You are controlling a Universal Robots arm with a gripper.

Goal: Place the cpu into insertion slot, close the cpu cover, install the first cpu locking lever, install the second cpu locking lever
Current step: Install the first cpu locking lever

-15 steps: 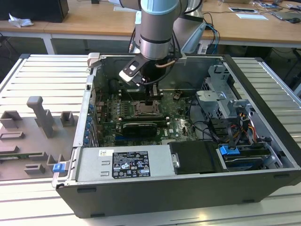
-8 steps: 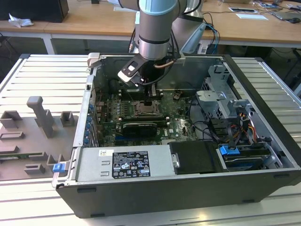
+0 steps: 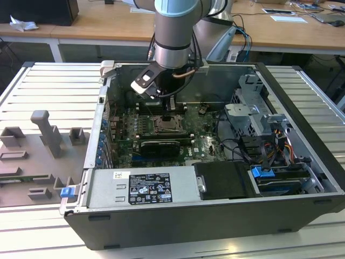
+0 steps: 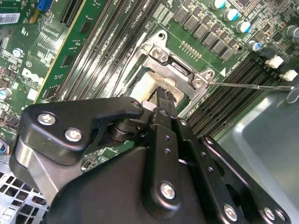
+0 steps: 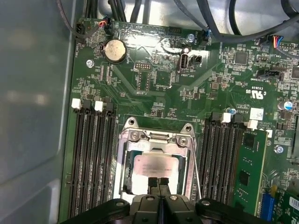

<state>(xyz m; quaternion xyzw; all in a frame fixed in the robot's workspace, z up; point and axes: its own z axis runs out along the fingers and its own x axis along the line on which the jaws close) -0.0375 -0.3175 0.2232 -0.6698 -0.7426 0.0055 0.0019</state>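
Chip: the cpu sits flat inside the insertion slot on the green board. Its pale top shows in both wrist views, so the placing step looks done.

Cover: the cpu cover seems to lie down around the chip, with the chip showing through its window. From these angles I cannot say for sure that it is pressed fully flat.

Levers: in the second wrist view a thin metal lever runs from the slot's corner out across the memory slots. I judge that it is not latched. The first wrist view shows a thin wire along one side of the slot, likely the same kind of lever. Both locking steps appear to be left.

Gripper: the gripper hangs right over the near edge of the chip. Its fingers are pressed together with nothing between them. Whether the tips touch the chip or the cover, or stop just above, I cannot tell.

Wider scene: in the exterior view the arm reaches down into the open computer case, with the gripper over the slot.

Hidden: the gripper's black body covers the near side of the slot in both wrist views. That hides the cover's front edge and any lever hook there. The lever's far end runs out of view.
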